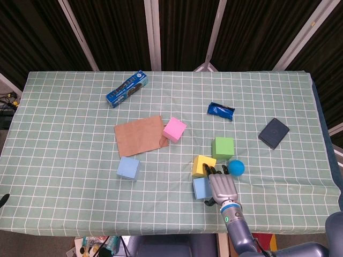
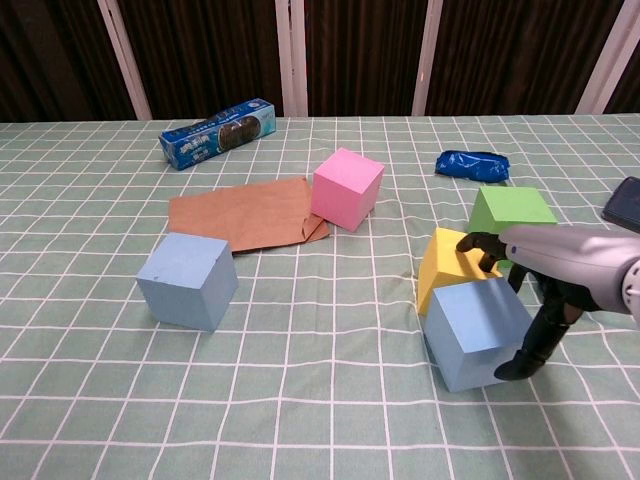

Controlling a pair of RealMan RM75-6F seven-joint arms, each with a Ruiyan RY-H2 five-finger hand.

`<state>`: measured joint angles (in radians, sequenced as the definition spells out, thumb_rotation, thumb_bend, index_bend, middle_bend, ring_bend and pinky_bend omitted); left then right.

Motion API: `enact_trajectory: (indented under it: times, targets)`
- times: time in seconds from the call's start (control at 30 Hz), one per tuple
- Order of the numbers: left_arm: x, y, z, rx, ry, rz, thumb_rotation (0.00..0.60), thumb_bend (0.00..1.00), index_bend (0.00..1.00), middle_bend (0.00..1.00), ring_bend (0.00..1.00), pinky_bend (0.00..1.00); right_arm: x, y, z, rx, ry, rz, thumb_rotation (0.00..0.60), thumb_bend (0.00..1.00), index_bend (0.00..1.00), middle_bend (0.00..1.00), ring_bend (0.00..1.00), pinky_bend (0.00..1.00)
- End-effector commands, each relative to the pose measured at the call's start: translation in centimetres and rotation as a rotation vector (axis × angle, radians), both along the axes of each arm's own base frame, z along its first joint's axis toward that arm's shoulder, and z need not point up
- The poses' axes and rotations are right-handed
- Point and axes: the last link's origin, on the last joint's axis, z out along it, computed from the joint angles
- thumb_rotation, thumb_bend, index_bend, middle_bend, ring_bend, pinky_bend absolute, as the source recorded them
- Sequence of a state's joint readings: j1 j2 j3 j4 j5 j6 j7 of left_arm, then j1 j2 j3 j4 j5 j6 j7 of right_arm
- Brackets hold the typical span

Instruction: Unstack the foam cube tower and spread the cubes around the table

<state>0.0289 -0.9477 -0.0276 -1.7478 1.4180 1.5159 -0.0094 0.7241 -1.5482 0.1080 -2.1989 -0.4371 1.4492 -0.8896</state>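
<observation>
While reaching over the near blue cube (image 2: 476, 331), right hand (image 1: 221, 183) with fingers spread, fingertips (image 2: 478, 243) on the tilted yellow cube (image 1: 202, 165), gripping nothing, probably nudging it clear. Near front edge of table (image 1: 64, 187); green cube (image 1: 223, 148), pink cube (image 1: 174, 129), far blue cube (image 1: 128, 167) already apart.
</observation>
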Motion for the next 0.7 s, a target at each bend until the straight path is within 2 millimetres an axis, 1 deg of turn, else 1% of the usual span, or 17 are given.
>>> enact_trajectory:
  times: [0.03,0.13,0.23,0.53,0.7]
  targets:
    - [0.0,0.0,0.0,-0.001,0.000,0.000,0.600,0.30,0.12,0.00,0.00,0.02,0.9,0.0,0.2,-0.028,-0.053,0.010,0.600,0.13,0.00,0.45,0.27,0.00]
    - [0.0,0.0,0.0,0.001,-0.002,-0.002,0.600,0.31,0.12,0.00,0.00,0.02,1.7,0.0,0.3,-0.045,-0.095,0.018,0.600,0.13,0.00,0.45,0.27,0.00]
    - [0.0,0.0,0.1,0.002,-0.004,-0.002,0.600,0.30,0.12,0.00,0.00,0.02,1.8,0.3,0.3,-0.027,-0.096,0.019,0.600,0.13,0.00,0.45,0.28,0.00]
    - [0.0,0.1,0.1,0.001,-0.004,-0.005,0.600,0.30,0.12,0.00,0.00,0.02,1.5,0.5,-0.2,-0.026,-0.081,0.023,0.600,0.13,0.00,0.47,0.29,0.00]
    - [-0.1,0.1,0.2,0.008,-0.005,-0.003,0.600,0.30,0.12,0.00,0.00,0.02,0.6,0.0,-0.5,-0.071,-0.042,0.032,0.600,0.13,0.00,0.47,0.29,0.00]
